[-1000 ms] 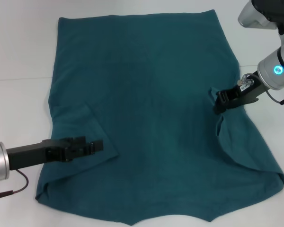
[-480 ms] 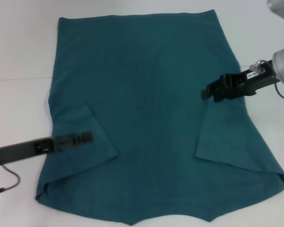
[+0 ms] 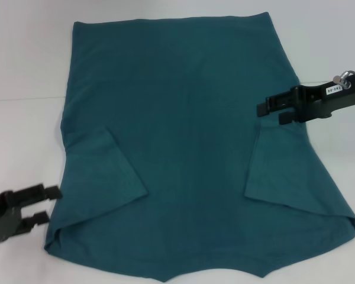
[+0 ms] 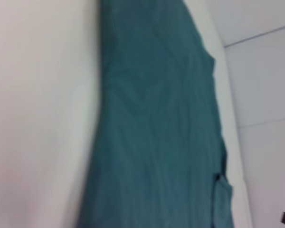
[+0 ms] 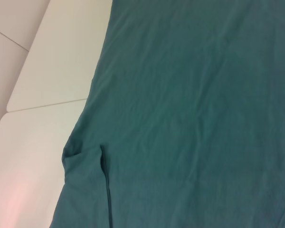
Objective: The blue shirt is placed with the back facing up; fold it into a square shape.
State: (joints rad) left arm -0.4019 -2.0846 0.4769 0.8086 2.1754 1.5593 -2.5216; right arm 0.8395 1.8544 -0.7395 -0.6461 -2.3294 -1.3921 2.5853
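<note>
Now both grippers, left [image 3: 47, 204] and right [image 3: 269, 112], hold nothing (fingers parted) beside the blue shirt [image 3: 183, 130]

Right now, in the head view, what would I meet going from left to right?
Left black two-fingered tool → left sleeve folded inward → dark teal-blue cotton shirt's plain middle → right folded sleeve → right black tool.
</note>
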